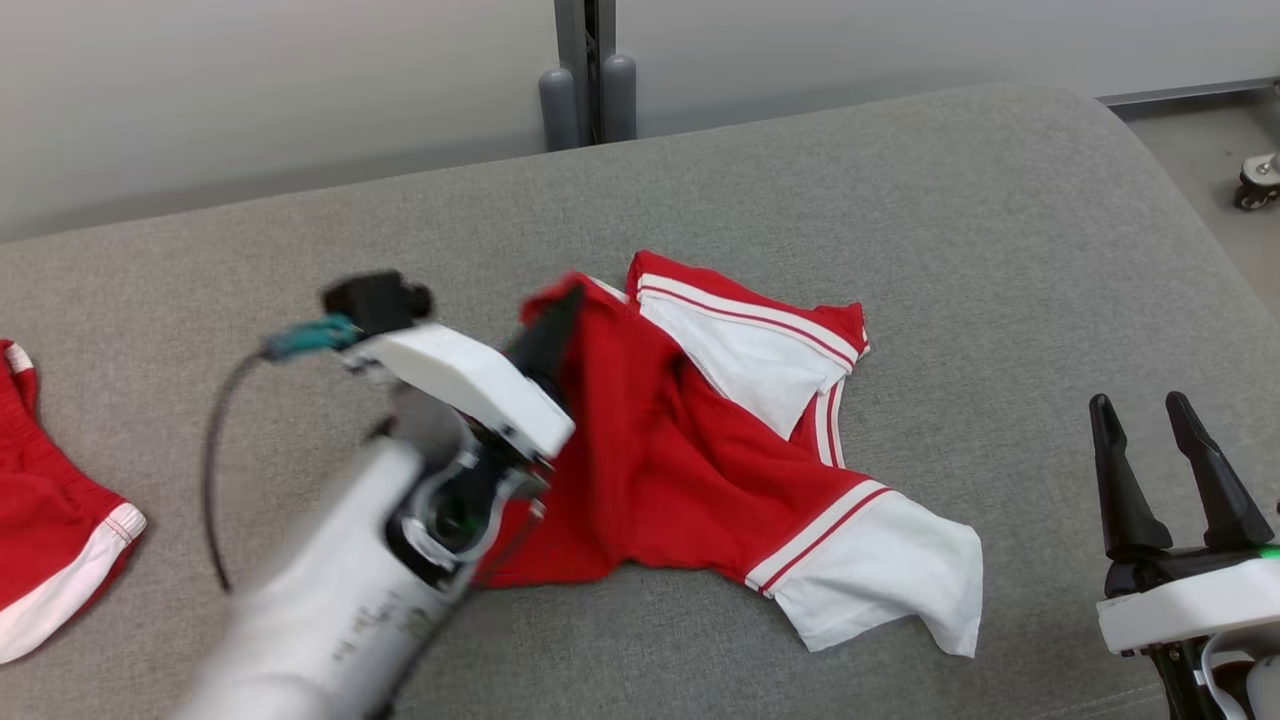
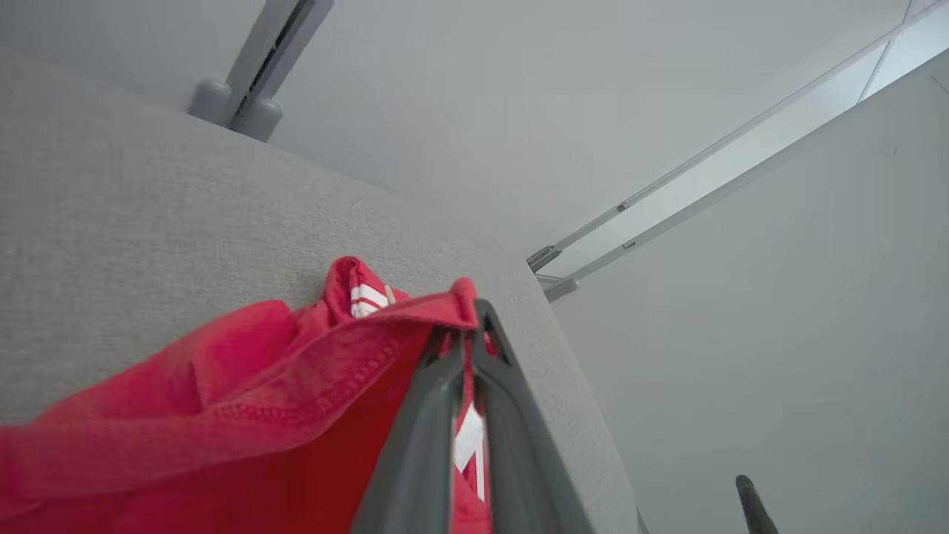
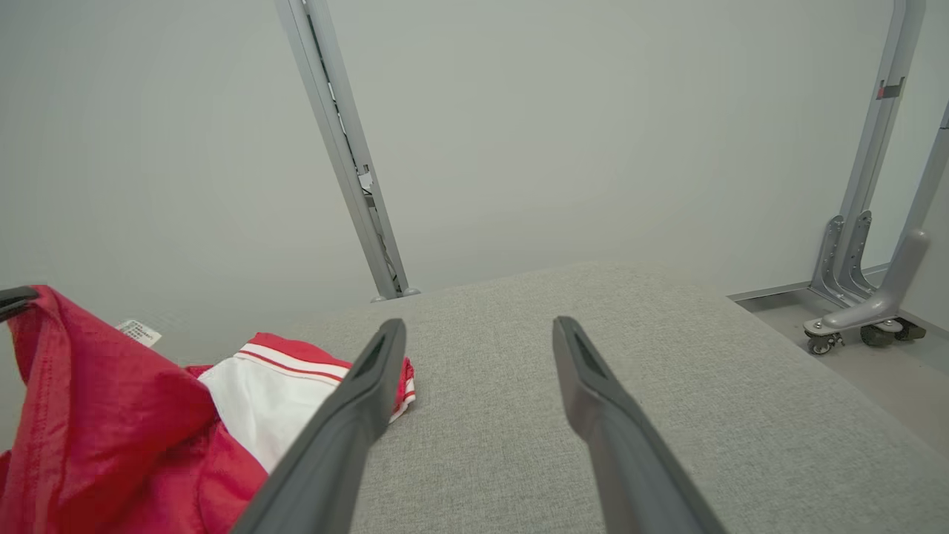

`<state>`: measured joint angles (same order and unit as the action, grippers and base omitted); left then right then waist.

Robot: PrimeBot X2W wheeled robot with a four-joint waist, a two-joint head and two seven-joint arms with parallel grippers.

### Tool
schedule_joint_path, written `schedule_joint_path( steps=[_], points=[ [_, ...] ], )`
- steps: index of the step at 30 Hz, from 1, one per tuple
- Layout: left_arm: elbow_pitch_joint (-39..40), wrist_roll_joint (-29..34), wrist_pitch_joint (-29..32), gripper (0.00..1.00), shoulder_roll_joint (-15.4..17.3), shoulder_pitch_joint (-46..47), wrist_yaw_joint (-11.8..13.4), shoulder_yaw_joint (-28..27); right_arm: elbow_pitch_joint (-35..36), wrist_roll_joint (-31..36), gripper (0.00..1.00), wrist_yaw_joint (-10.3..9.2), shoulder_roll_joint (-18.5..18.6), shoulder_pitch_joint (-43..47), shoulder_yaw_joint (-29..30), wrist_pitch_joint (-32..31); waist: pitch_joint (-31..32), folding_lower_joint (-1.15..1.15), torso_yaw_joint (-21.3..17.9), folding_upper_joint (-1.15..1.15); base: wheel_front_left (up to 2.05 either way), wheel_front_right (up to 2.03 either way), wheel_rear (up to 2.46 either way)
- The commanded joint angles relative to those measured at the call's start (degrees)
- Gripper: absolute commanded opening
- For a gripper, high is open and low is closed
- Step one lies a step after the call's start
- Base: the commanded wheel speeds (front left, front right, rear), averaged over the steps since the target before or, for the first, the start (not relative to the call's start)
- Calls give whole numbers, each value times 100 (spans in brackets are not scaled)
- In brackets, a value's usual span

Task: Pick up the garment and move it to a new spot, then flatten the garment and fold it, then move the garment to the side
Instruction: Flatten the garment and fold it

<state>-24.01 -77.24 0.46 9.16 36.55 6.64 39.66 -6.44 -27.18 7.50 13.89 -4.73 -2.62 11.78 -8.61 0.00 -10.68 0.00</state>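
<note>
Soft even light, left gripper (image 1: 563, 303) motion-blurred

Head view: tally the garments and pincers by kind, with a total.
Garments: 2, the middle garment and a second garment at the left edge
Pincers: 2, left pincer shut on the middle garment, right pincer open
Total: 4

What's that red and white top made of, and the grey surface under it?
The crumpled red-and-white cloth garment looks like soft matte fabric, maybe cotton: it creases, with stitched hems. The grey padded surface seems coarse-woven upholstery: speckled weave, rounded edge.
</note>
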Motion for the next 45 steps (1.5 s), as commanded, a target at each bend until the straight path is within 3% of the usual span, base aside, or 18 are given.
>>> schedule_joint_path(
  steps=[1,6,16,19,20,21,29,36,45],
  points=[
    [5,4,-30,0,105,150,21,-108,35,44,100,-1,2,-21,-16,10,-69,0,-3,0,0,0,0],
    [-421,171,-104,0,600,687,-128,-394,80,27,100,-1,39,-158,-87,-10,-328,0,-64,0,0,0,0],
    [-1928,547,-246,0,1092,1741,-429,-528,96,13,100,-1,77,-361,-199,2,-675,0,-343,0,0,0,0],
    [-2432,724,-538,0,1195,1991,-484,-544,75,-7,100,-1,83,-396,-218,26,-723,0,-416,0,0,0,0],
    [-2586,765,-627,33,1186,2030,-504,-539,61,-12,100,-1,84,-391,-220,34,-725,0,-428,0,0,0,0],
    [-2741,815,-717,100,1193,2051,-515,-534,51,-12,100,-1,83,-386,-226,38,-721,0,-437,0,0,0,0],
    [-3542,1241,-1374,100,1001,1844,-882,-228,-66,6,100,-1,67,-317,-283,23,-419,0,-295,0,0,0,0],
    [-3334,1689,-1559,100,803,1410,-1172,-23,-87,-17,100,-1,45,-164,-369,24,-50,0,83,0,0,0,0],
    [-1823,2632,-1559,100,1012,-3,-813,-167,-123,19,100,-1,-57,28,-406,102,247,0,387,0,0,0,0]
  ],
)
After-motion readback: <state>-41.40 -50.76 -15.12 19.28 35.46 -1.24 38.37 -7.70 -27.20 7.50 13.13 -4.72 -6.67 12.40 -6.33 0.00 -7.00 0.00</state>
